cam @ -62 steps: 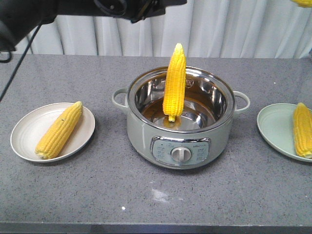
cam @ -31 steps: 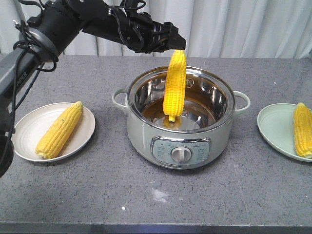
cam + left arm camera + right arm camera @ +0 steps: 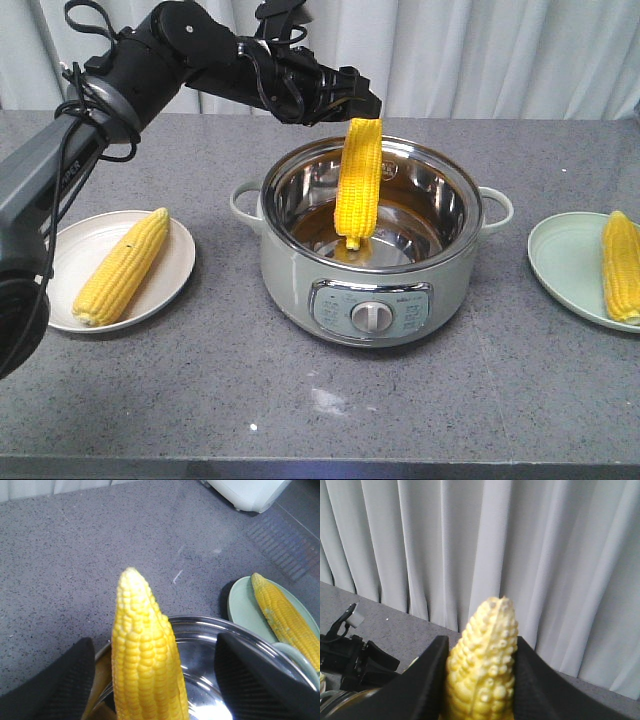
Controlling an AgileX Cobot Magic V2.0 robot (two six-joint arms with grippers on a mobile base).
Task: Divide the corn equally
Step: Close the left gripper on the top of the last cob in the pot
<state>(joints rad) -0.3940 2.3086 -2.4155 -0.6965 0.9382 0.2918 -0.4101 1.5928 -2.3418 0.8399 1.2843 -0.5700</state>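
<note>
One corn cob (image 3: pixel 358 185) stands upright in the steel pot (image 3: pixel 372 290), leaning on its back wall. My left gripper (image 3: pixel 357 108) is at that cob's tip; in the left wrist view the cob (image 3: pixel 145 655) stands between the open fingers (image 3: pixel 65 680) with gaps on both sides. The right gripper (image 3: pixel 481 647) is shut on a second corn cob (image 3: pixel 482 670), held up before the curtain and out of the front view. A third cob (image 3: pixel 122 266) lies on the cream plate (image 3: pixel 60 265). Another cob (image 3: pixel 621 266) lies on the green plate (image 3: pixel 565 255).
The pot has side handles (image 3: pixel 497 208) and a control knob (image 3: pixel 371 317) facing the front. A white curtain (image 3: pixel 480 50) hangs behind the grey table. A white appliance (image 3: pixel 250 492) sits at the far edge in the left wrist view.
My left arm has swung in from the upper left and lowered its gripper around the tip of the cob in the pot. The cob held up at top right has left the front view.
</note>
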